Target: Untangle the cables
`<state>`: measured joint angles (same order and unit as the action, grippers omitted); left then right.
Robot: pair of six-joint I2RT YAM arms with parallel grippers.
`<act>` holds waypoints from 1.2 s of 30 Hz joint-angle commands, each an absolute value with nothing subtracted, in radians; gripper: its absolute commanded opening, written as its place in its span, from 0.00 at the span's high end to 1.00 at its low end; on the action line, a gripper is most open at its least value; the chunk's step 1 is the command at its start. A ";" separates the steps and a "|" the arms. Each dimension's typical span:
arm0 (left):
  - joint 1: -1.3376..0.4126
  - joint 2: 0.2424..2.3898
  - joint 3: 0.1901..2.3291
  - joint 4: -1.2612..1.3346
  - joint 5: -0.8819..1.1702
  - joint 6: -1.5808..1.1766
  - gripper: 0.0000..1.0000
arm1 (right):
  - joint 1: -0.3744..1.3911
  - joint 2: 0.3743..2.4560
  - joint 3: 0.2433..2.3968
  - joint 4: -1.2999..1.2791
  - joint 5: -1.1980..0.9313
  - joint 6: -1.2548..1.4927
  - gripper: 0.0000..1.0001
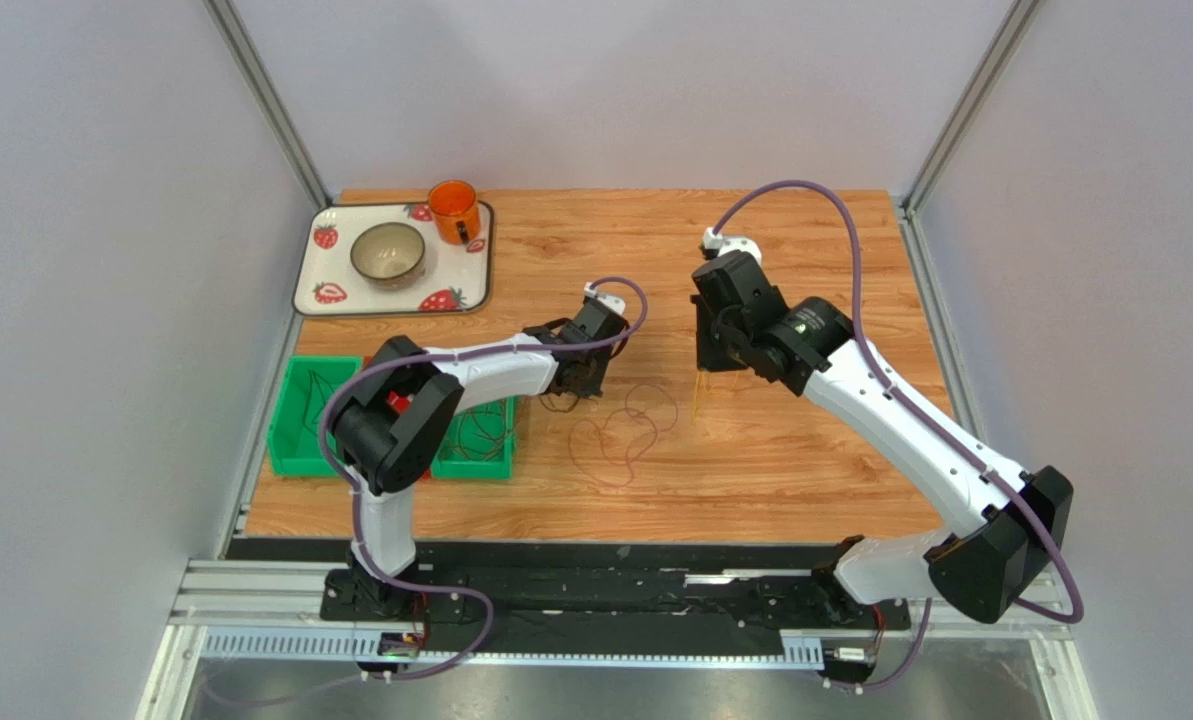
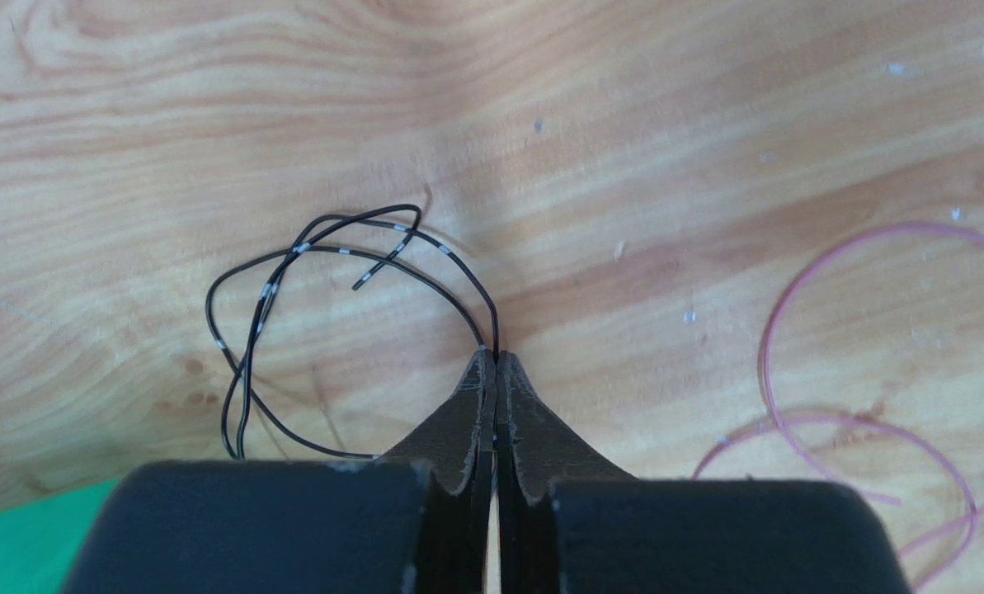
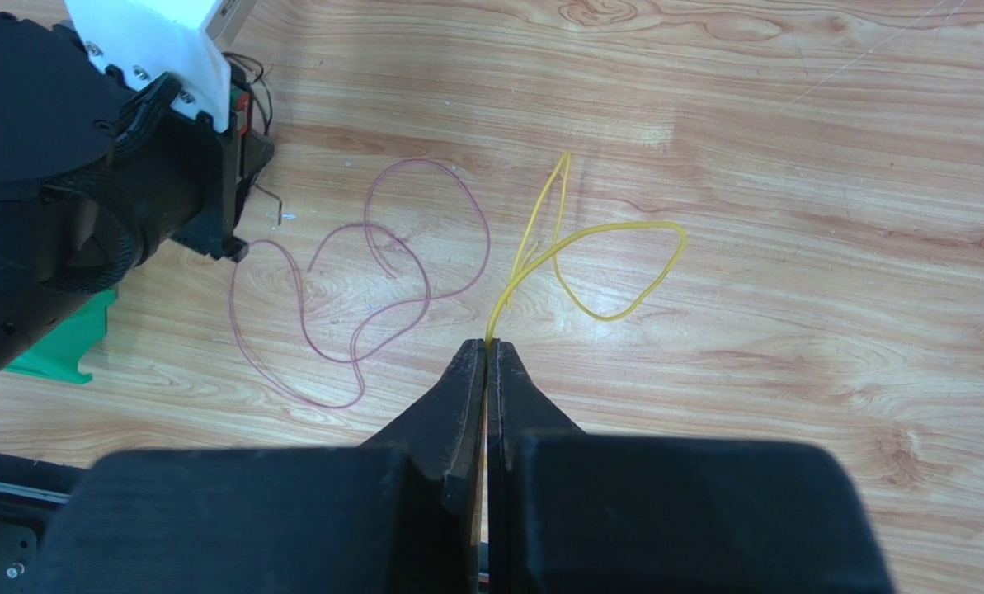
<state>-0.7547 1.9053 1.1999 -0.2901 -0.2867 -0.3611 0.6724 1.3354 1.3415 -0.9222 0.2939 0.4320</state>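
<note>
Arm bases: bolted on the rail at the near edge, L arm bent inward, R arm stretched up and to the left.
Table (image 1: pixel 798 450): wood grain, both grippers over its middle, L low, R raised, near each other but apart.
Green bins (image 1: pixel 305 428): two, side by side at the near-left edge; the right one sits partly under the L arm; thin dark wires in both, colours too small to tell.
Pink cable (image 3: pixel 425 162): dark red-pink, lies loose on the wood in a few overlapping loops, between the two grippers and a bit nearer the bases; nothing holds it.
Left gripper (image 2: pixel 497 361): jaws pressed together, pinching the black cable at the tips.
Black cable (image 2: pixel 301 248): black w/ white marks, loops out to the left of the fingertips, apart from the pink one.
Right gripper (image 3: pixel 486 347): jaws closed, yellow cable nipped at the tips.
Yellow cable (image 3: pixel 609 230): one loop plus a narrow fold, just beside the pink loops, not crossing them.
Tray (image 1: pixel 324 285): far-left corner, strawberry print.
Bowl (image 1: pixel 387 252): on the tray, centre.
Mug (image 1: pixel 454 212): orange, at the tray's far-right corner.
</note>
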 commanded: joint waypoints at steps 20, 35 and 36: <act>-0.686 1.048 1.272 -0.857 -0.366 -0.330 1.00 | 0.660 1.235 1.308 -0.850 0.252 0.448 1.00; -0.145 0.876 1.046 -0.940 -0.603 -0.399 1.00 | 0.658 1.236 1.256 -0.787 0.173 0.462 1.00; -0.061 0.877 1.019 -0.905 -0.565 -0.409 1.00 | 0.657 1.236 1.249 -0.787 0.169 0.463 1.00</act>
<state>-0.2176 0.8551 1.0863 -0.9421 -0.5396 -0.3443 0.6621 1.2594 1.2659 -0.8391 0.1890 0.4519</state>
